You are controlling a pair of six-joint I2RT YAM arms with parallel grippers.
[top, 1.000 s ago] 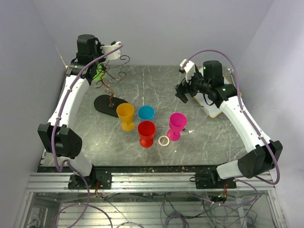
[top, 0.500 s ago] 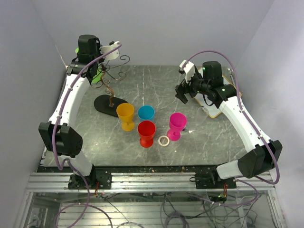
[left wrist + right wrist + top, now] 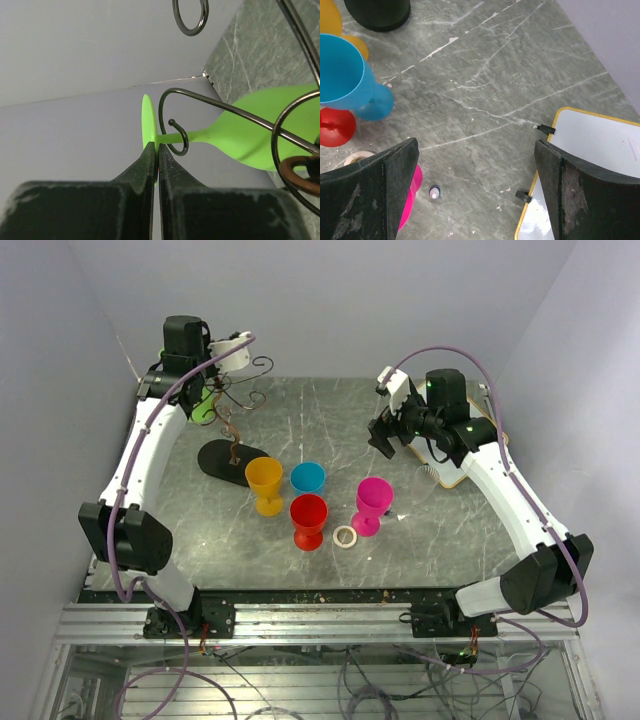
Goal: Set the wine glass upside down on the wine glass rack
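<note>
Left claw (image 3: pixel 154 150) pinches the foot of the lime-green plastic wine glass (image 3: pixel 250 137), stem apparently hooked in the thin dark wire rack (image 3: pixel 175 97) at ten o'clock. Only release seems left. Right claw (image 3: pixel 475 155) gapes wide, empty.

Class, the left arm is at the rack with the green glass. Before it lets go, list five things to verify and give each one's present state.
1. Left gripper shut on the foot of the green wine glass: ok.
2. Stem threaded into a curled arm of the wine glass rack: ok, the hook curls round it in the left wrist view.
3. Foot resting on the wire, so the rack bears the glass: cannot tell.
4. Glass hanging bowl down: cannot tell.
5. Rack base flat on the table: ok.
6. Right gripper open and well away from the rack: ok.
</note>
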